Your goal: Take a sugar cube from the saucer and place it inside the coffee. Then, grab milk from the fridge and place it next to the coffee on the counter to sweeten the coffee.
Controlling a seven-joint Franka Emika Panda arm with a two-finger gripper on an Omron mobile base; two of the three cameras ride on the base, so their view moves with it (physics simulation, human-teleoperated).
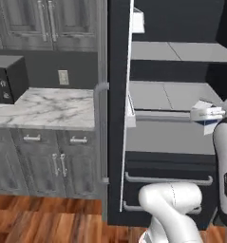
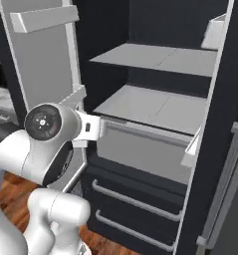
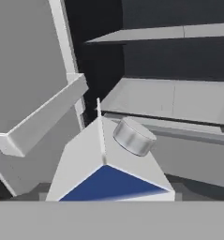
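Here's the robot's glossy white arm (image 1: 174,201), all rounded, bulbous shells with a smooth sheen. Dark bands mark the joints, and one upright white link with a dark edge (image 1: 225,178) carries small pale lettering, too small to read. From the right base view, a round dark grey joint cap (image 2: 43,122) shows a ring of tiny pale marks, beside a flat white bracket with a small dark slot (image 2: 89,127).

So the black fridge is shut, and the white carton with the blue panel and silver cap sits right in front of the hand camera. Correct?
Not quite. The tall black fridge stands open: the right base view shows its grey shelves and door bins exposed. The rest holds: in the hand view, the white milk carton with the blue panel and round silver cap sits close in front of the camera.
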